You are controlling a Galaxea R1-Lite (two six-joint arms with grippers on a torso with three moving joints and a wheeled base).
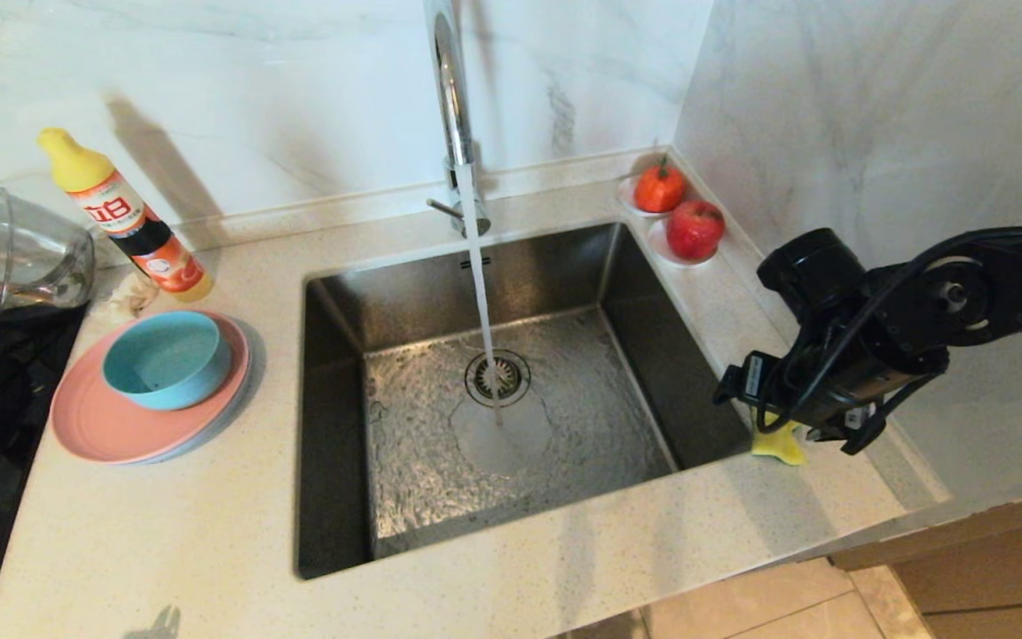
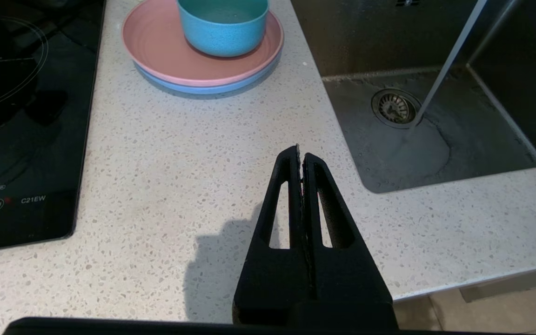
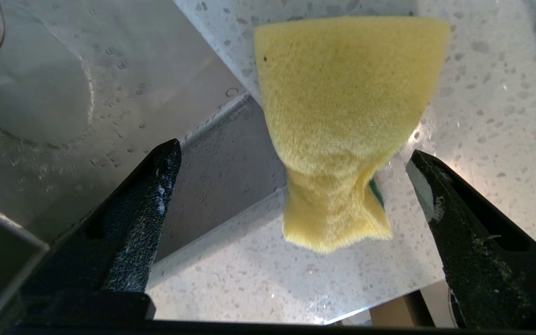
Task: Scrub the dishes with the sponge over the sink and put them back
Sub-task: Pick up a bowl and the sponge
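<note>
Yellow sponge (image 3: 338,116) on counter, teal bowl (image 1: 167,359) atop stacked plates (image 1: 94,417)

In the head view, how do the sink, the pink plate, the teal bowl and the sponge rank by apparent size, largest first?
1. sink
2. pink plate
3. teal bowl
4. sponge, though the right arm hides most of it, so its full size is unsure.

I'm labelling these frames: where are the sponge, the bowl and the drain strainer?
sponge (image 3: 342,116): right wrist view, on its yellow face.
bowl (image 1: 167,359): head view, on its inner floor.
drain strainer (image 1: 498,378): head view, on its middle, in the sink floor.
</note>
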